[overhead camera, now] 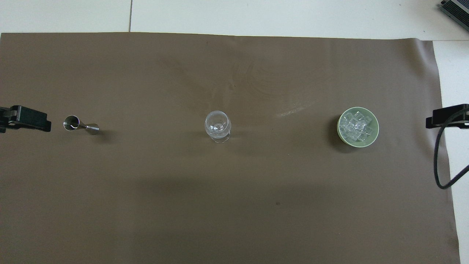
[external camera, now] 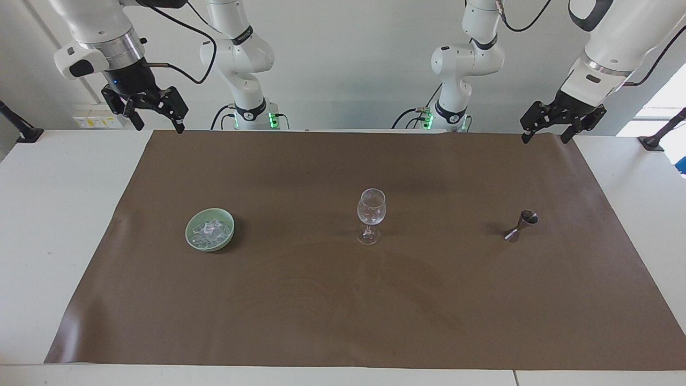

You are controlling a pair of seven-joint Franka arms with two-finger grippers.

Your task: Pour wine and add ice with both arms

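Robotics lab: four bench-mounted arms, bare white walls.

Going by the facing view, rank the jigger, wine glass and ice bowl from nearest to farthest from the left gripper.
From the left gripper, open and raised at its own end:
1. Jigger, toward the left arm's end.
2. Wine glass, mid-mat.
3. Green bowl of ice, toward the right arm's end.

We look steeply down on a brown mat covering a white bench. Across the middle of the frame we see three things well apart: a metal jigger at left, an upright stemmed glass at centre, and a pale green bowl of ice at right. A black claw tip shows at the left edge, another claw at the right edge.
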